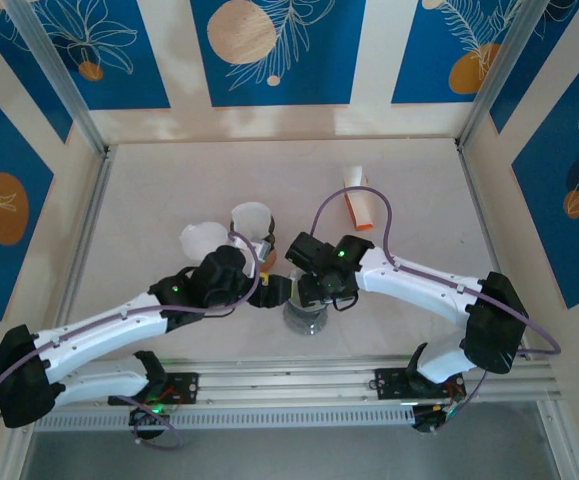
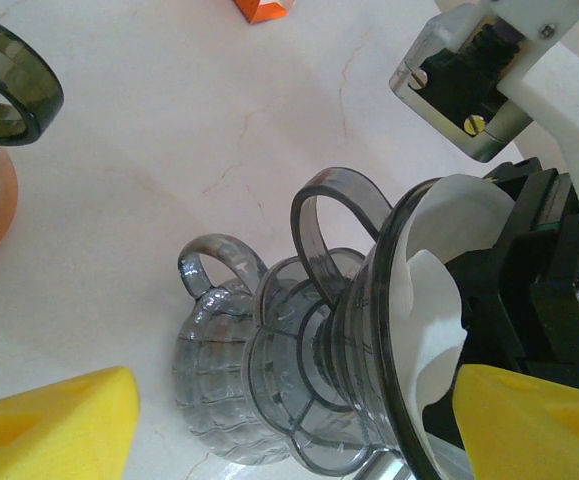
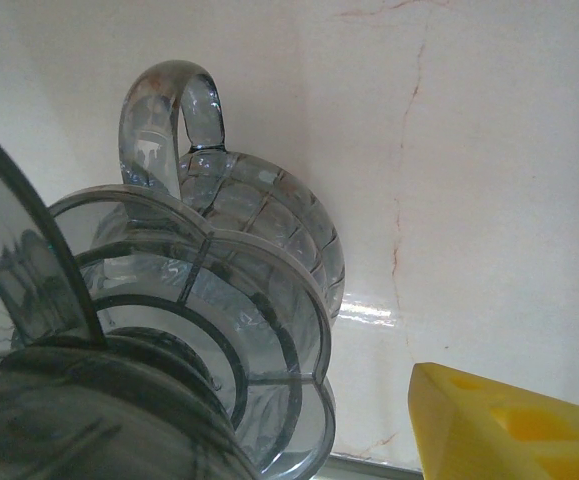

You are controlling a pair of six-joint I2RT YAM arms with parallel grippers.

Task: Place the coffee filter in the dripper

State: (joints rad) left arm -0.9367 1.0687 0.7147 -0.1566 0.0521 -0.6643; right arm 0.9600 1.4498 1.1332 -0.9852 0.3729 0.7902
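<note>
Arm bases: both are bolted at the near edge of the desk (image 1: pixel 169 190). Each arm reaches forward and bends inward at the elbow, so the two wrists meet over the near middle.

Left gripper (image 1: pixel 271 292): it sits well above the desk, just left of the dripper and aimed sideways at it. Its yellow fingers (image 2: pixel 54 420) are spread wide with nothing pinched; the dripper stands beyond the tips, not between them.

Right gripper (image 1: pixel 321 290): it is tipped down over the dripper's mouth from the right, its black body crowding the rim. One yellow finger shows beside the server in its own wrist view. It is part open, not pinching the rim.

Dripper (image 2: pixel 364 330): a dark see-through cone seated on a clear glass server (image 2: pixel 214 385), with both handles on the same side.

Filter (image 2: pixel 434 300): white paper already inside the cone, lying against the wall, with its edge curling inward in places.

Why so: as I read it, the right gripper is over the mouth to settle or steady the paper, while the left is spread beside the cone and leaves it room.

Progress: likely near the end — what remains is seating the paper flat.

Farther back: two white paper shapes (image 1: pixel 204 240), probably spare filters, just behind the left wrist.

Farthest: an orange-and-white pack (image 1: pixel 357 205), well apart from the work.
</note>
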